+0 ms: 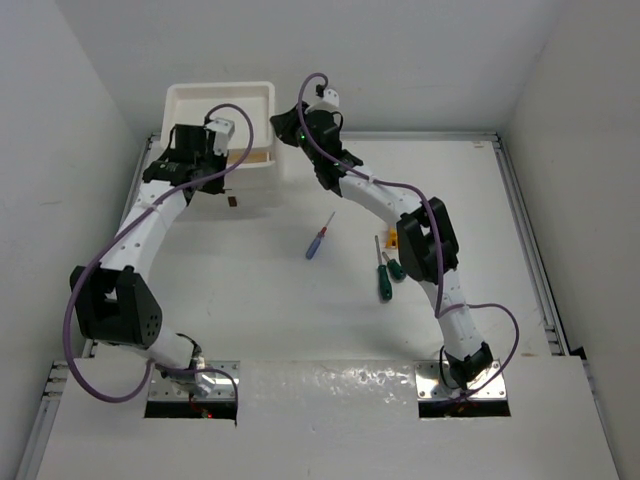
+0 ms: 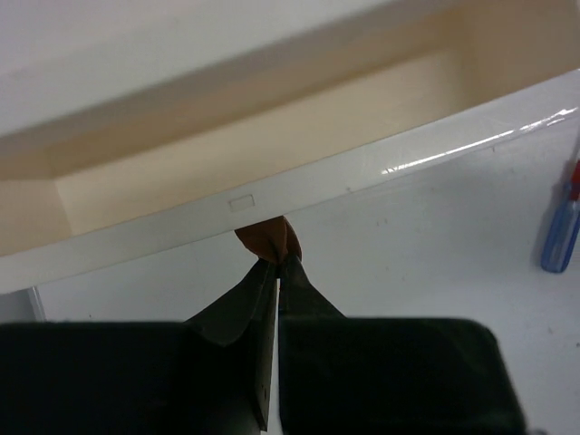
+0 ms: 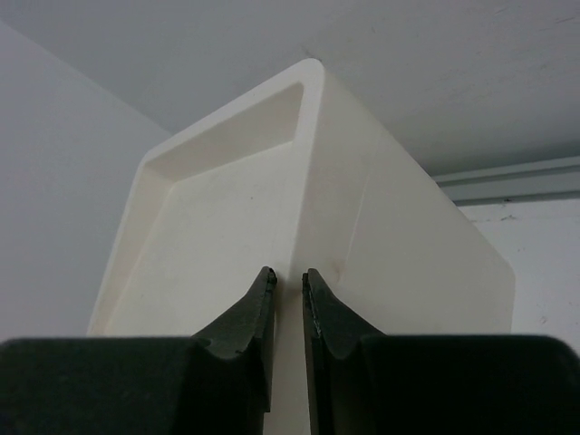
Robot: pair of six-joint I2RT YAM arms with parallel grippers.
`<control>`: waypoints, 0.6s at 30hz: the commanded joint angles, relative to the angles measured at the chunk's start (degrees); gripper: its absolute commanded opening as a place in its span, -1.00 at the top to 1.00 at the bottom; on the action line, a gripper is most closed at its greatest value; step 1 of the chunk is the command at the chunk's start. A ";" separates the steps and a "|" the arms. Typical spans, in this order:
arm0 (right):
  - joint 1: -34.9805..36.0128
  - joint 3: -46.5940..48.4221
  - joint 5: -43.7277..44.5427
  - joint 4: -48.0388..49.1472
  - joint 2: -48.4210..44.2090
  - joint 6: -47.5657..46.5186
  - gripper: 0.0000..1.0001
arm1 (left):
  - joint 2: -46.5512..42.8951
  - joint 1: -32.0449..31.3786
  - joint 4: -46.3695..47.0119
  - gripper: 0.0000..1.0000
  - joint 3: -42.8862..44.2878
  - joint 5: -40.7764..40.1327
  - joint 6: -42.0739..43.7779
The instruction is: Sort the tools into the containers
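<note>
Slipping off tab: left gripper [image 2: 276,265] is pinching the brown tab [image 2: 269,240] of a drawer [image 2: 362,172] with only its tips, jaws clamped together on it. A pull angled off the drawer's line is likely peeling the tips free.
Dragging risk: white unit [image 1: 200,100] is sitting at the far left of the table [image 1: 300,330]. If the drawer is binding, the whole stack is probably sliding nearer instead of opening.
Bracing side: right gripper [image 3: 288,276] is straddling the tray [image 3: 208,217] wall on the unit's right, jaws nearly together with the white edge between them. I cannot tell whether they are biting it or only bracketing it. A loose hold is letting the unit shift, and a hard squeeze is risking a tipped tray.
Drawer state: cream interior is showing beyond the front wall in the left wrist view, so it is looking partly open. How far, I cannot tell.
Tools, place: all are lying loose on the table, right of the unit and nearer, with none in a container.
Tools, look: blue-red driver [image 1: 318,240] is lying alone mid-table, tilted. Green pair [image 1: 383,285] is lying side by side further right, near the right arm [image 1: 430,245]. Yellow-orange bit [image 1: 393,238] is peeking out beside that arm, mostly hidden.
Handling guess: thin shafts and round handles are likely rolling if nudged.
</note>
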 commanded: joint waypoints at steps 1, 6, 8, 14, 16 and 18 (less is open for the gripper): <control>0.29 -1.75 1.95 -9.20 0.17 -0.16 1.00 | -5.69 -0.33 -7.47 1.00 -2.19 5.76 3.51; 0.37 -2.54 1.78 -8.94 -0.27 -0.25 1.00 | -11.67 -0.24 -14.77 1.00 -6.24 5.07 8.00; 0.29 -2.98 1.69 -8.68 -0.36 0.01 1.00 | -13.86 -0.24 -17.76 1.00 -6.42 4.54 9.49; 0.46 -3.77 0.38 -8.06 -1.14 -1.30 1.00 | -16.16 -0.33 -21.73 0.22 -4.67 6.56 11.26; 0.38 -4.12 -1.63 -8.41 -2.02 -3.92 0.94 | -16.25 -0.24 -21.38 -0.52 -2.75 7.09 10.47; 0.38 -6.66 -4.10 -7.98 -5.17 -6.83 0.59 | -16.25 -0.33 -21.55 -0.75 -0.81 8.75 9.24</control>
